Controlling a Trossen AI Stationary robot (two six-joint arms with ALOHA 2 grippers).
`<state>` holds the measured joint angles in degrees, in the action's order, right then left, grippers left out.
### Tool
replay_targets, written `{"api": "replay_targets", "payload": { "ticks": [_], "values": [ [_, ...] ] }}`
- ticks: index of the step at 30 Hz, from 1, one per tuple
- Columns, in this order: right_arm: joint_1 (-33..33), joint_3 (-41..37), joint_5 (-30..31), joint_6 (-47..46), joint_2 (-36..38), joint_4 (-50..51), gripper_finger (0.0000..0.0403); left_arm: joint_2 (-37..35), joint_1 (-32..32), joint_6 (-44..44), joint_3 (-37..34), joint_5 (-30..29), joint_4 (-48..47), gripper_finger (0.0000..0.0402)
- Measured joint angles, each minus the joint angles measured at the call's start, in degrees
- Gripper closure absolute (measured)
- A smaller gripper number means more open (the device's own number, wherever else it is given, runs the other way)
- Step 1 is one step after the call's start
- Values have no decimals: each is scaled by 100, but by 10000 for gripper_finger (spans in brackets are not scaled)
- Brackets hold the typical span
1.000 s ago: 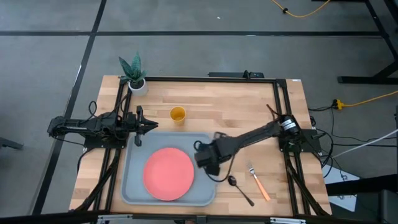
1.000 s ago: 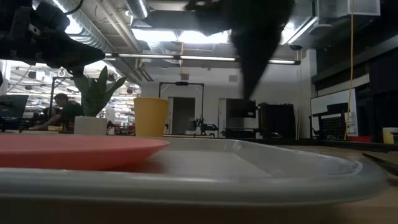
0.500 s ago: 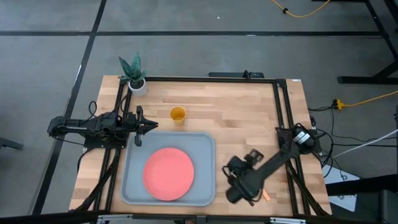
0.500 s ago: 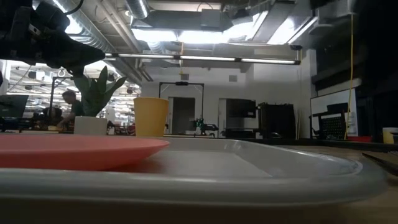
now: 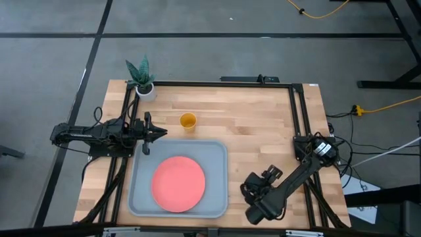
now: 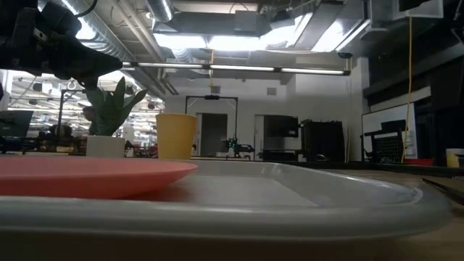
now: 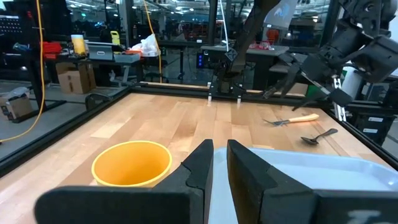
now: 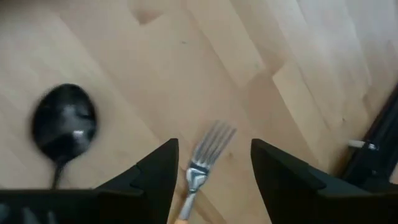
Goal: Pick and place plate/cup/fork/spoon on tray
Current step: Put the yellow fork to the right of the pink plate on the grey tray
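Observation:
The coral-pink plate [image 5: 178, 183] lies flat in the grey-blue tray [image 5: 217, 150]. The yellow cup [image 5: 188, 121] stands upright on the table beyond the tray. My right gripper [image 5: 262, 188] is open above the table at the near right. In its wrist view the fork's silver head [image 8: 205, 149] shows between the fingers and the dark spoon's bowl [image 8: 64, 123] beside them, both flat on the wood. The arm hides both in the high view. My left gripper [image 5: 155, 133] waits, shut, at the tray's far left corner, near the cup [image 7: 132, 163].
A white pot with a green plant [image 5: 143, 82] stands at the table's far left corner. Black frame rails [image 5: 297, 112] run along the table's sides. Bare wood lies between the cup and the right rail. From the left wrist view the fork [image 7: 292, 119] and spoon [image 7: 317, 135] lie beyond the tray [image 7: 323, 171].
My right gripper has swung from over the tray's right edge toward the table's near right, and now stands over the fork and spoon. It has left the low view. The plate stays in the tray.

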<state>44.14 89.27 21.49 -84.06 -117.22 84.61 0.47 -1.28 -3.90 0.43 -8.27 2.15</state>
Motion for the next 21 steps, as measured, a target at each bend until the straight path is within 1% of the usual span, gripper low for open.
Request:
{"api": "replay_targets", "payload": {
  "ticks": [3,6,10,13,17,21],
  "values": [
    [0,-440,-16,-387,235,-160,198,0,2,0,-2,2,-2,360],
    [0,-1081,-34,-423,573,-946,198,0,0,0,0,0,-2,360],
    [-2,-1827,-522,-283,961,-1645,198,0,0,0,-1,2,-1,360],
    [0,-2112,-832,-279,1154,-1641,198,0,2,0,-1,2,-2,360],
    [33,-2214,-841,-276,1407,-1482,198,0,0,0,-2,2,0,360],
    [153,-2185,-813,-285,1514,-1015,198,0,0,0,-1,1,-1,360]
  ]
}}
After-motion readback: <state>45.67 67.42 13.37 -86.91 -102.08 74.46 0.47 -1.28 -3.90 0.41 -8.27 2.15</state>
